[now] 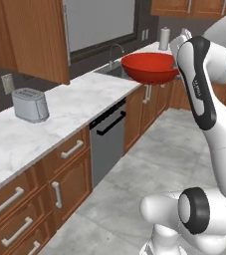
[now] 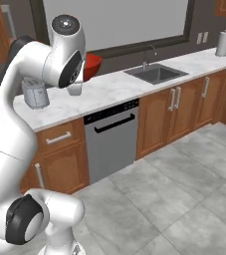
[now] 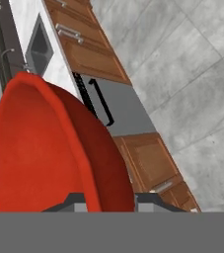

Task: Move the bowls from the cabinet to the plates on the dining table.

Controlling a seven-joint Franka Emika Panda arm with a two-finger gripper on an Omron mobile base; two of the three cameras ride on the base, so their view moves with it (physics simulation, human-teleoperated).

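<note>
Clamped on the rim of the red bowl (image 3: 49, 153), our jaws stand narrow — in the hand view the bowl's wall rises straight out from between the finger tips, and the gripper (image 3: 106, 200) sits at its lower edge. We see the bowl carried in the air above the marble counter (image 1: 59, 114), clear of its surface, with the sink (image 2: 156, 73) below and just beyond it in the left base view. Its hollow is bare; nothing lies inside that we can make out. In the right base view only a red sliver of it shows behind our upper arm.

On the counter a silver toaster (image 1: 30, 104) stands to the left, well apart from the bowl. A dishwasher (image 2: 112, 142) with a black handle sits under the counter between wooden drawer fronts. At the far right end a paper towel roll (image 2: 223, 44) stands upright — near the wall.
</note>
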